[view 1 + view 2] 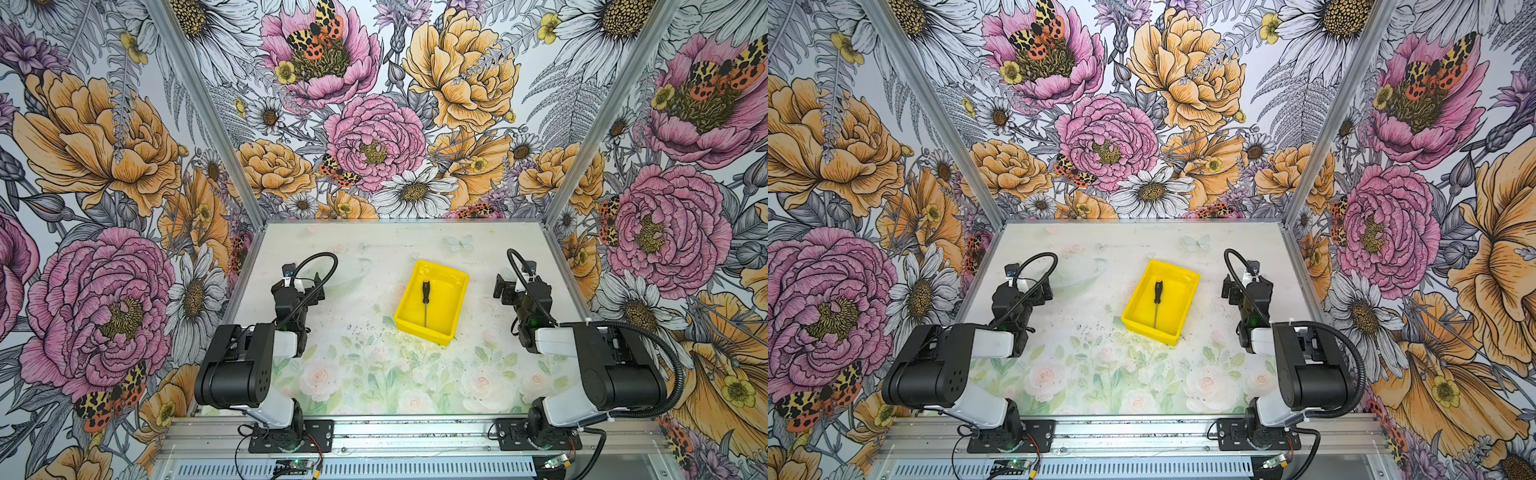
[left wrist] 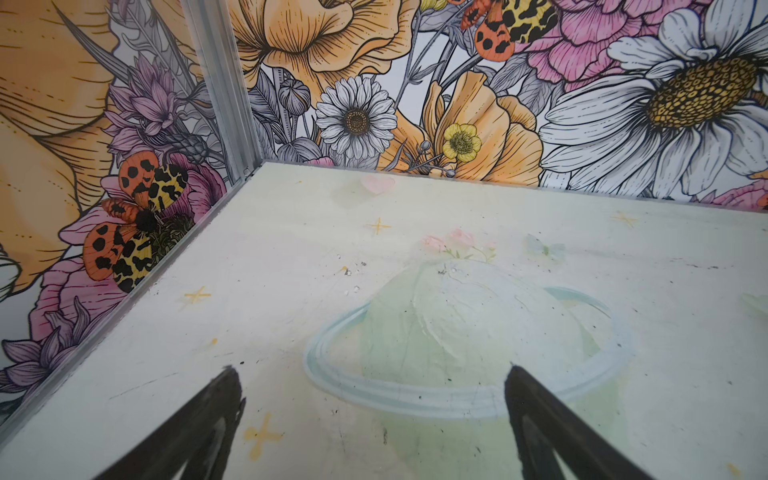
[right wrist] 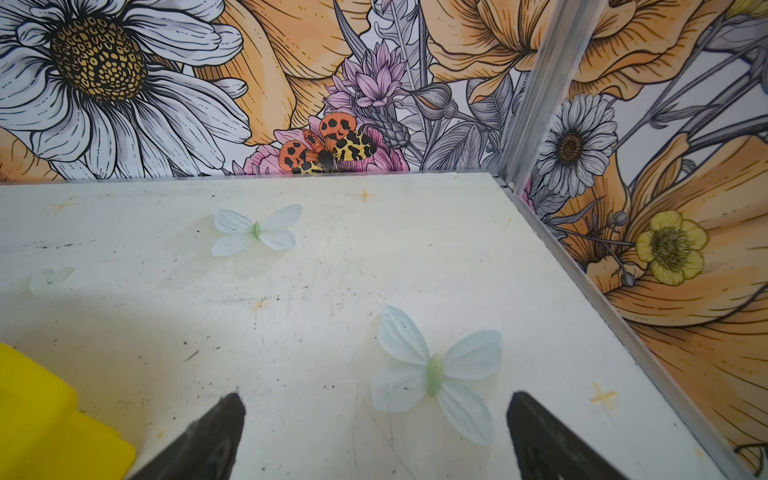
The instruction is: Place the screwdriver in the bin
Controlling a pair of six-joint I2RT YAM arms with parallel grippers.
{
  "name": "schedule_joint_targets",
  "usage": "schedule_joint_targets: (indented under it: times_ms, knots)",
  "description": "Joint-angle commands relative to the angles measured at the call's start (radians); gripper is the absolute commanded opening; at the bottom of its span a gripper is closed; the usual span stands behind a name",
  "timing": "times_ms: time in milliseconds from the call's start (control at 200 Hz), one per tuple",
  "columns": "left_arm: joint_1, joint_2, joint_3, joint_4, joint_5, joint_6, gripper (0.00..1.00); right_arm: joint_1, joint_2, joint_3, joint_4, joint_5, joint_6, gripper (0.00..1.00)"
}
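The screwdriver (image 1: 425,301) (image 1: 1157,302) lies flat on the floor of the yellow bin (image 1: 422,334) (image 1: 1148,332). Its black handle points toward the back wall and its thin silver shaft runs toward the bin's near wall, where the tip ends close to or against the wall; I cannot tell which. It sits about midway across the bin's width, roughly parallel to the long sides, and nothing grips it. The bin stands slightly skewed on the pale, flower-printed tabletop (image 1: 374,374) (image 1: 1100,374). It is about mid-table between the two arms and somewhat nearer the right one. Both arms are folded back on their own sides, well apart from the bin, with their claws aimed toward the far corners. In the left wrist view the left gripper (image 2: 372,369) has its two dark fingertips (image 2: 230,386) spread wide. Nothing is between them, and they hover over a faded printed ringed planet (image 2: 457,332) on the tabletop. In the right wrist view the right gripper (image 3: 376,395) is likewise spread wide and empty, with its fingertips (image 3: 232,411) above bare, scuffed tabletop. A pale printed butterfly (image 3: 434,374) lies just beside one fingertip. A yellow corner of the bin (image 3: 37,415) shows at the edge of that view, off to the side of the claw and not touching it. Bold floral wallpaper (image 1: 374,124) with moths covers the three walls around the table.
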State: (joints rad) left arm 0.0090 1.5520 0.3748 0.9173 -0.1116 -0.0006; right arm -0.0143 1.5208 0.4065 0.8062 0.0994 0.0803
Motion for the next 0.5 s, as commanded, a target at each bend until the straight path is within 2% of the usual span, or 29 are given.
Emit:
schedule_joint_targets:
  times_ms: [0,495]
  knots:
    - [-0.007,-0.001,0.000,0.027,-0.015,0.004,0.99,-0.002,0.012,-0.007,0.042,-0.004,-0.002,1.00]
    - [-0.020,0.000,0.001,0.025,-0.038,0.014,0.99,-0.002,0.013,-0.008,0.042,-0.006,-0.002,0.99]
